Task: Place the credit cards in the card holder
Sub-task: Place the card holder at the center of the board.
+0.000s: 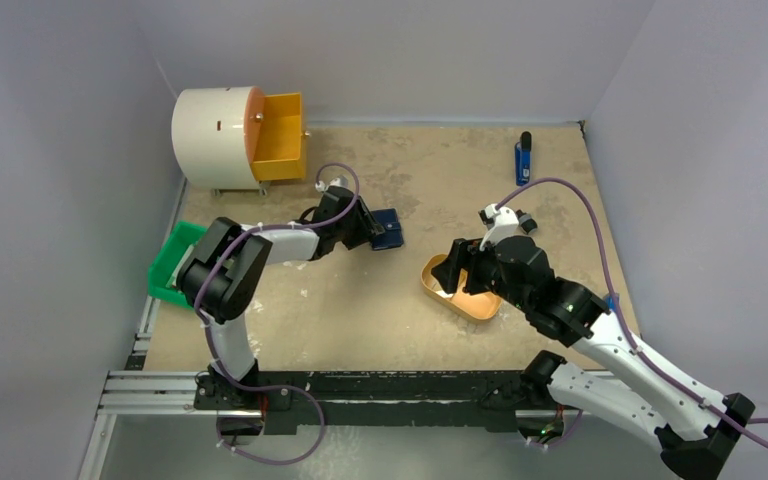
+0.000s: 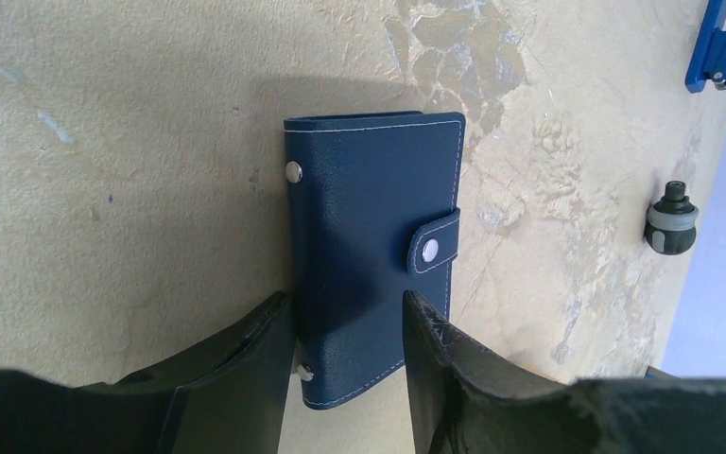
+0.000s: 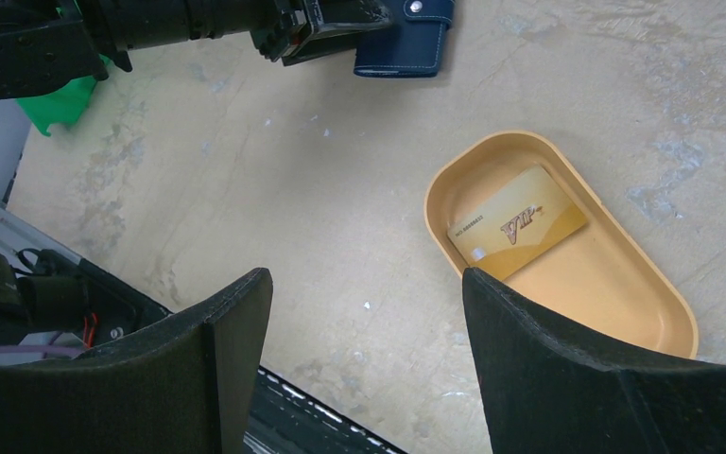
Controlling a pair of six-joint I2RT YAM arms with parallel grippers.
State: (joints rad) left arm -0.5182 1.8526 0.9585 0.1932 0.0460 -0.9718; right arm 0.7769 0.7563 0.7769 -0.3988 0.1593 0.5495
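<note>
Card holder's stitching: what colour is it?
White, against the navy card holder; clearest in the left wrist view.

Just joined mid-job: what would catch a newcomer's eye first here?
The navy card holder lies snapped shut, the left hand open over its near end. A gold card sits in the orange tray below the open right hand. A white drum with a yellow drawer stands far left.

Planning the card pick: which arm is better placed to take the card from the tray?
Likely right. The right tool hovers open by the orange tray holding the gold card; the left tool is farther off, at the closed card holder.
</note>
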